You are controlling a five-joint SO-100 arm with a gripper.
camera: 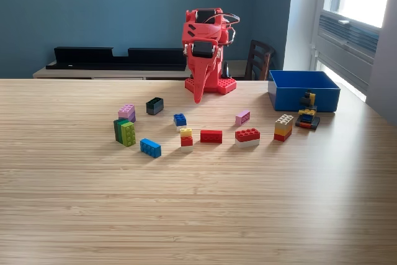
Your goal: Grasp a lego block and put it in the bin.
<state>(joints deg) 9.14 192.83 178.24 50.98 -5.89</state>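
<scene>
- Across the wooden table [198, 215], about a dozen lego blocks [211, 136] lie untouched, none lifted.
- Folded at its base, the red arm's gripper [198, 94] points down, seemingly closed and empty.
- On the exterior view's right, the blue bin [304, 98] shows no blocks inside; everything remains.

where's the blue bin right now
The blue bin sits on the table at the exterior view's right, beyond the scattered lego blocks, to the right of the red arm, with a small block stack directly in front.

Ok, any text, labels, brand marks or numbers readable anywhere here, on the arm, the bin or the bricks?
None readable.
Red arm: no label shows.
Blue bin: walls plain.
Lego blocks: any stud lettering is too small to read.
</scene>
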